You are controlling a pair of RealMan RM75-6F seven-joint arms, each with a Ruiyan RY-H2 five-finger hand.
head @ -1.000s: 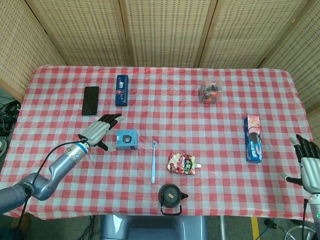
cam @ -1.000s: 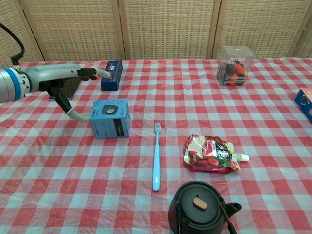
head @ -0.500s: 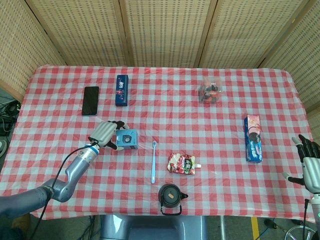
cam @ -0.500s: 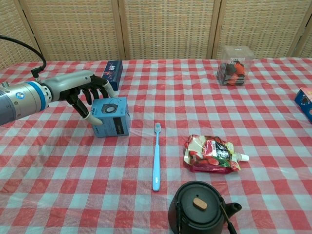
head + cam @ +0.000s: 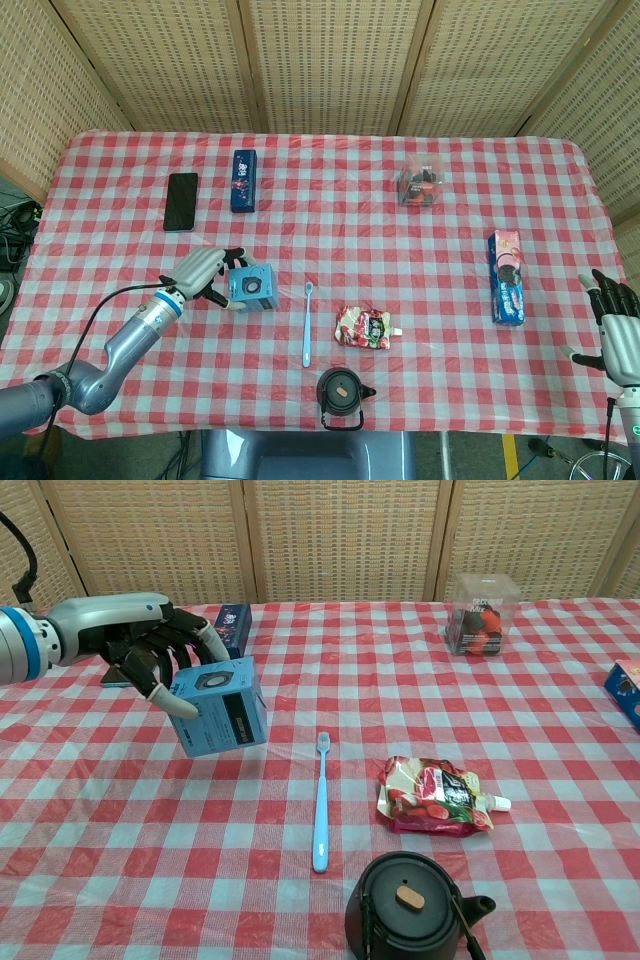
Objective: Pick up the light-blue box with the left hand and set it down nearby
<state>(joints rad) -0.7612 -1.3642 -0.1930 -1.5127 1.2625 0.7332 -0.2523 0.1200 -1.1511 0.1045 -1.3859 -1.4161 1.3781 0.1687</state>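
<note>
My left hand (image 5: 203,272) (image 5: 160,650) grips the light-blue box (image 5: 252,288) (image 5: 217,708) from its left side. The box is tilted and lifted off the red-checked tablecloth in the chest view, its speaker picture facing up. My right hand (image 5: 620,322) hovers over the table's right end with fingers spread and nothing in it; the chest view does not show it.
A blue toothbrush (image 5: 307,323) (image 5: 321,800) lies right of the box. Beyond it are a red snack pouch (image 5: 364,327) (image 5: 433,796) and a black kettle (image 5: 339,394) (image 5: 409,910). A phone (image 5: 181,201), a dark-blue box (image 5: 243,180), a clear container (image 5: 419,185) and a cookie box (image 5: 506,277) lie farther off.
My left hand closed around the light-blue box and raised it off the cloth, tilting it. The right hand has barely moved.
</note>
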